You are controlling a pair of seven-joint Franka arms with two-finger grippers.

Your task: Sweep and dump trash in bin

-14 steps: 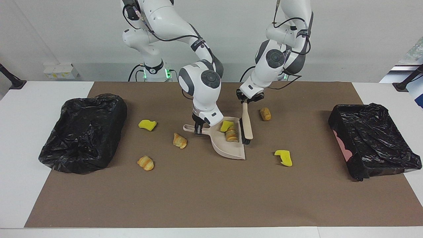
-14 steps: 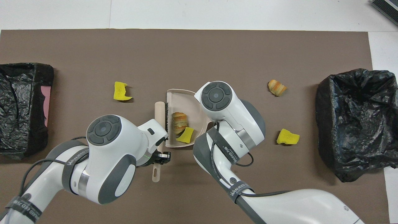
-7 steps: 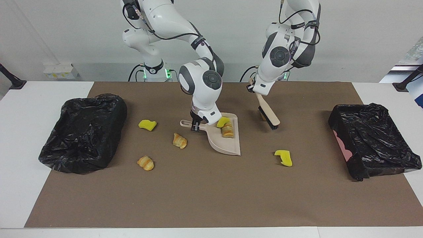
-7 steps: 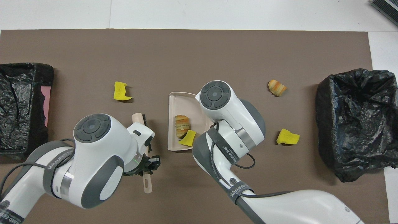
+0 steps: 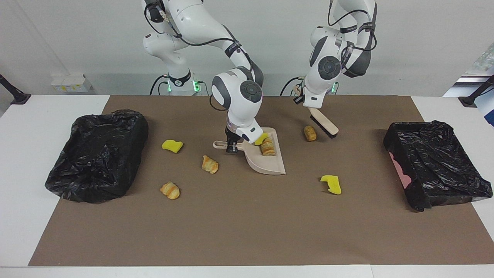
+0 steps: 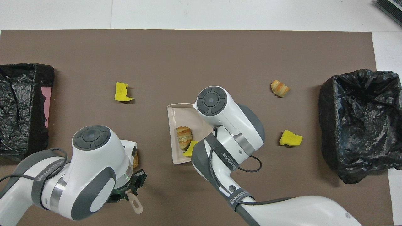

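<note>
The left claw point(image 5: 308, 109), clenched on the brush point(image 5: 324, 124), has lifted away beside the brown nugget point(image 5: 310, 133). The right claw point(image 5: 231, 148) grips the dustpan point(image 5: 270, 164) holding 2 scraps; 5 remain on the table point(image 5: 231, 224).

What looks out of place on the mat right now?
Nothing spilled or damaged. Five scraps lie loose on the mat; the dustpan holds a pastry and a sponge chunk. Both bins look intact.
</note>
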